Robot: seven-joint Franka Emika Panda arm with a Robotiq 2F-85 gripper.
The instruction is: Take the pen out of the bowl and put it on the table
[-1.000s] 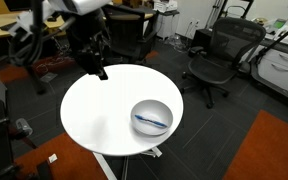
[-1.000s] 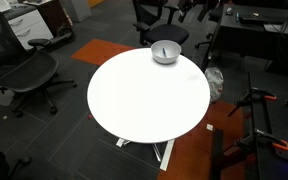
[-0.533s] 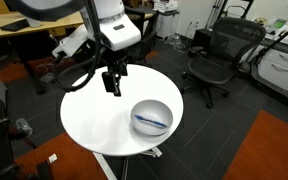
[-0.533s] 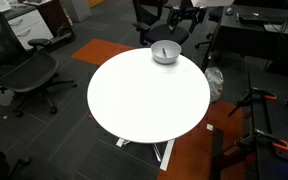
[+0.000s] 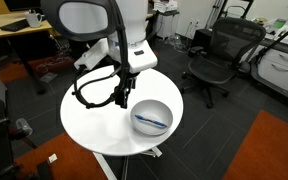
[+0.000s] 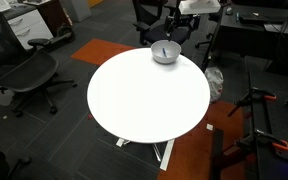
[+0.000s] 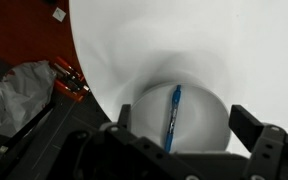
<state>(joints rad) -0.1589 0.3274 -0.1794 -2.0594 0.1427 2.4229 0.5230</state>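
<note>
The dark blue pen [image 7: 173, 115] lies inside the silvery-grey bowl [image 7: 206, 108], seen from above in the wrist view. In both exterior views the bowl [image 5: 151, 116] [image 6: 165, 52] sits near the edge of the round white table [image 5: 92, 122] [image 6: 144, 100]. The pen [image 5: 151, 121] shows as a thin blue line in the bowl. My gripper [image 5: 121, 97] [image 7: 187, 122] is open and empty. It hangs above the table just beside and over the bowl, with the pen between its fingers in the wrist view but well below them.
Black office chairs [image 5: 216, 55] [image 6: 29, 70] stand around the table. A wooden desk [image 5: 19, 25] is behind it. Orange carpet patches [image 5: 269, 145] and a grey bag [image 7: 19, 92] with cables lie on the floor beside the table.
The arm has swung from the table's far edge toward the bowl and come lower. The bowl and pen have not moved.
</note>
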